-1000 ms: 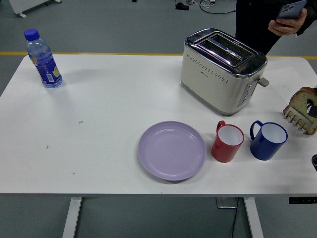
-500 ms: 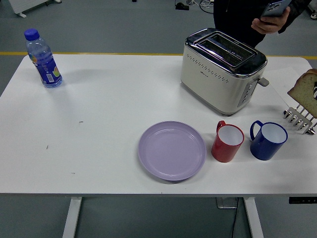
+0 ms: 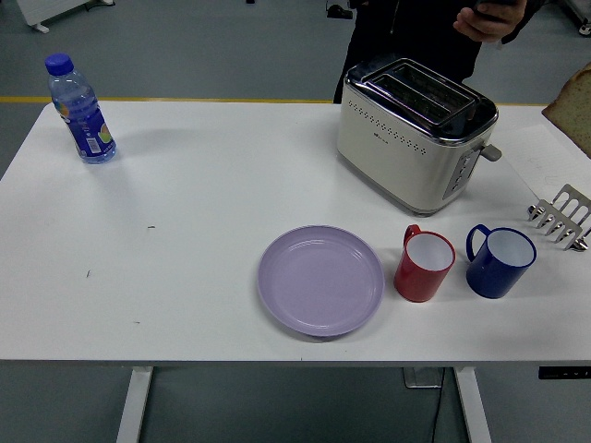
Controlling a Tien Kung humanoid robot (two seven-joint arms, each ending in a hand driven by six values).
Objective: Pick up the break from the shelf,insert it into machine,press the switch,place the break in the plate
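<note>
We look down on a white table (image 3: 185, 231) with white legs (image 3: 135, 404) standing on a grey floor (image 3: 203, 46). A yellow line (image 3: 166, 99) runs across the floor just behind the table's far edge. Cables (image 3: 369, 7) lie on the floor at the top.

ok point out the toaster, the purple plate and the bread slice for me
toaster (image 3: 411, 148): head view, on its cream front side wall.
purple plate (image 3: 320, 279): head view, on the bare middle of the dish.
bread slice (image 3: 576, 109): head view, on the part showing at the right edge, above the rack.
</note>
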